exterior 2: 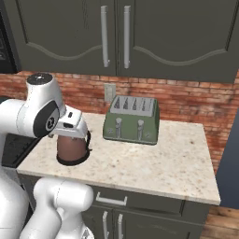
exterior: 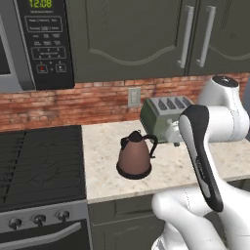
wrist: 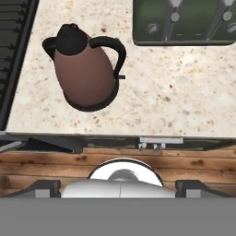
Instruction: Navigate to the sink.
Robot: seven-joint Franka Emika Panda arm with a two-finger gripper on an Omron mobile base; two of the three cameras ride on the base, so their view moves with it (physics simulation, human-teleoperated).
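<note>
The sink is out of view. My arm is folded above a speckled beige counter (exterior: pixel 171 168), and its hand (exterior 2: pixel 71 120) hangs over the floor just in front of the counter. The hand view looks straight down past the counter's front edge to a wooden floor. My gripper (wrist: pixel 120 186) is open: its dark fingertips (wrist: pixel 46 187) stand far apart with nothing between them.
A brown kettle (exterior: pixel 135 156) with a black handle stands on the counter, and a green toaster (exterior 2: pixel 132 119) sits behind it by the brick wall. A black stovetop (exterior: pixel 39 163) with knobs lies to the left, under a microwave (exterior: pixel 34 41). Dark cabinets (exterior 2: pixel 116 35) hang above.
</note>
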